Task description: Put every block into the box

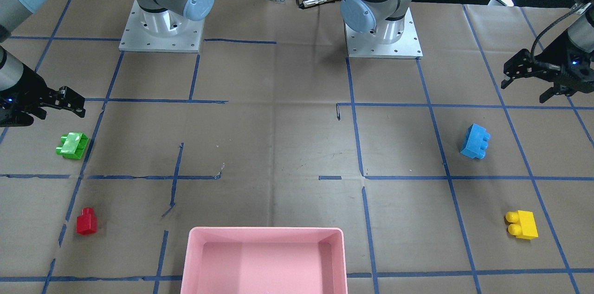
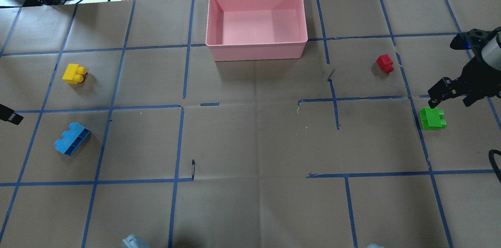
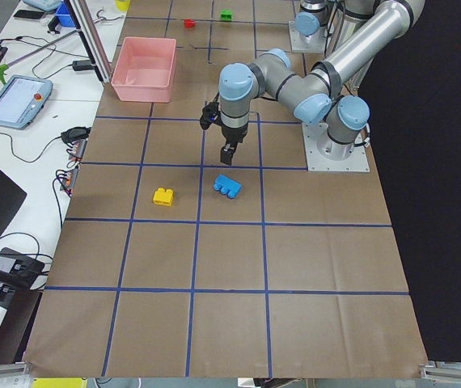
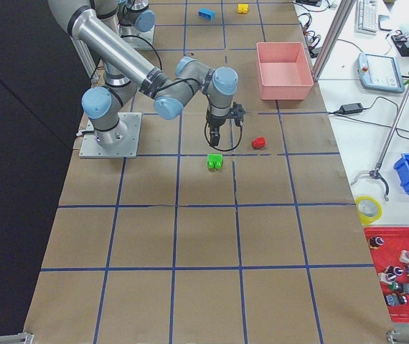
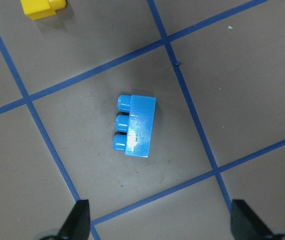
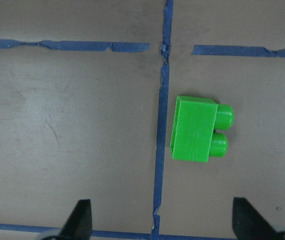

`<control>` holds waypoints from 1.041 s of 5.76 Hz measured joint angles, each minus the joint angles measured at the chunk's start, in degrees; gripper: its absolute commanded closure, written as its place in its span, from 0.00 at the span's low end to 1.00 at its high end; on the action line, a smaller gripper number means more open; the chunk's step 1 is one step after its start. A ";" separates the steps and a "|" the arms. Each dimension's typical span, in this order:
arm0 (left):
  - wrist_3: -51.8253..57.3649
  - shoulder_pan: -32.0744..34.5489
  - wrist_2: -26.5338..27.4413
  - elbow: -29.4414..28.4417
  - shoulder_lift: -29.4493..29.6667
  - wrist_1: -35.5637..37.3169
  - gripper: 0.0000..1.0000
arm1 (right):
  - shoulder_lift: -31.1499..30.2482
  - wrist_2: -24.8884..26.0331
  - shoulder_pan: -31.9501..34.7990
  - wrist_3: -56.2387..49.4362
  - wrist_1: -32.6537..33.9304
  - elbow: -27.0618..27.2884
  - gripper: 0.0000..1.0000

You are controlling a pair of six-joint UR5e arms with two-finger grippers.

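Brown-papered table (image 2: 254,142) is carrying the pink box (image 2: 258,51) at its far middle edge. Left gripper (image 1: 523,91), jaws spread and holding nothing, is hovering by the blue block (image 1: 475,142). Right gripper (image 2: 450,101), likewise released, is hovering by the green block (image 1: 72,145). Yellow block (image 1: 522,224) is lying far left and red block (image 1: 87,221) far right, all four outside the box.

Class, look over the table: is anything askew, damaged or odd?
The green block, blue block and yellow block lie on their sides, studs pointing sideways. The blue tape is torn in places.
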State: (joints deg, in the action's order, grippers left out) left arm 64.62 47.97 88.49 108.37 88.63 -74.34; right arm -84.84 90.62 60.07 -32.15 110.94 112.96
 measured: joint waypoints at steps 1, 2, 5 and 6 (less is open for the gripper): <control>0.07 0.04 -1.36 3.78 0.44 5.57 0.02 | 0.93 0.51 -0.06 0.74 2.20 0.86 0.04; 0.25 0.07 -2.56 6.35 1.83 10.21 0.02 | 2.50 1.11 -1.02 1.93 6.64 1.43 0.04; 0.37 2.35 -3.01 8.46 9.29 20.94 0.02 | 6.63 1.65 -3.79 3.72 17.42 4.02 0.04; 0.43 4.03 -2.93 9.77 11.00 25.52 0.02 | 7.14 1.64 -3.80 4.79 19.10 4.87 0.04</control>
State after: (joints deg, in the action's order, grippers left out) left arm 65.05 52.00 85.56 118.15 99.63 -48.82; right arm -77.70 92.26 56.26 -27.35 130.04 117.83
